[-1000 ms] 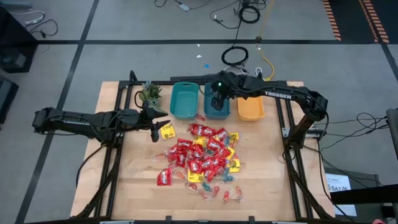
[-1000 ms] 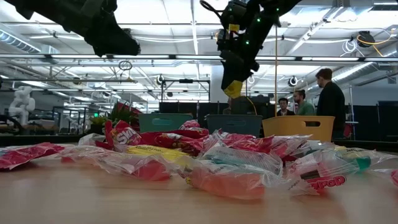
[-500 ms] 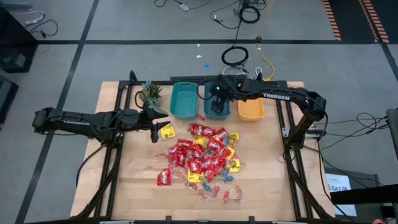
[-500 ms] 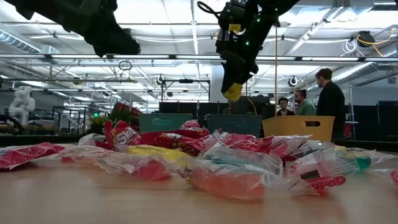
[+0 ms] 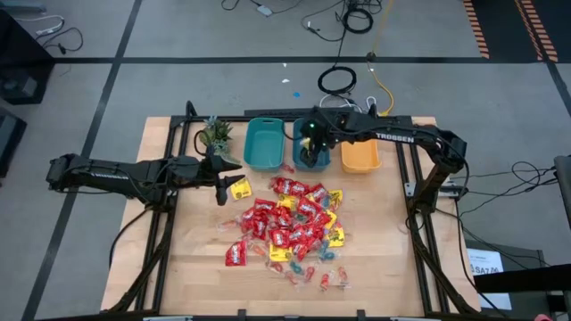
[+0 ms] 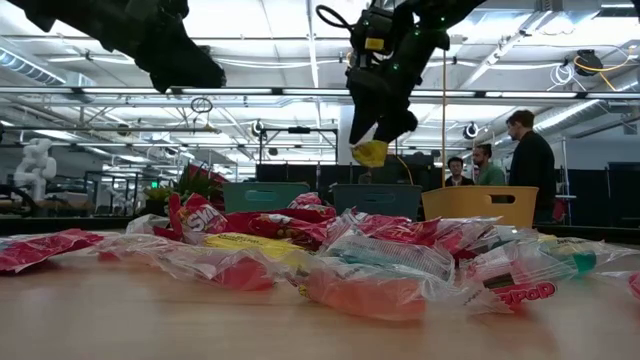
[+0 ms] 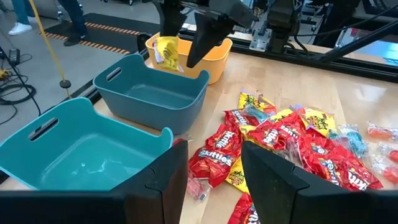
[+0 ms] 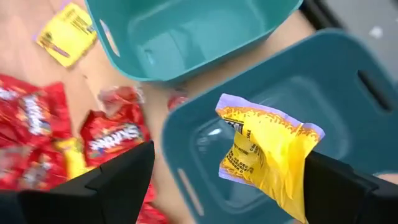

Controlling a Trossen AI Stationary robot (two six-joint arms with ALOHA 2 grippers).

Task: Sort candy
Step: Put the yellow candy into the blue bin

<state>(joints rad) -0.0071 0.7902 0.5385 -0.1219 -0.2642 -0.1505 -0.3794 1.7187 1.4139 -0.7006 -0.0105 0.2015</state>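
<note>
Three bins are sitting at the table's [image 5: 196, 267] twelve o'clock edge, teal bin [image 5: 264, 144], blue bin [image 5: 297, 159] and orange bin [image 5: 359, 157], while the right gripper [image 5: 310, 145], fingers wide, is hovering over the blue one with a yellow packet [image 8: 268, 149] against one finger, the candy pile [image 5: 293, 227] is lying at centre, and the left gripper [image 5: 228, 176], partly open, is waiting at ten o'clock.

Overhead, table-level and two wrist cameras — all sharing the blue bin [image 5: 310, 152].

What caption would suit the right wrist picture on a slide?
Open right gripper above the middle bin, a yellow packet hanging at one finger, red packets on the table beyond.
</note>
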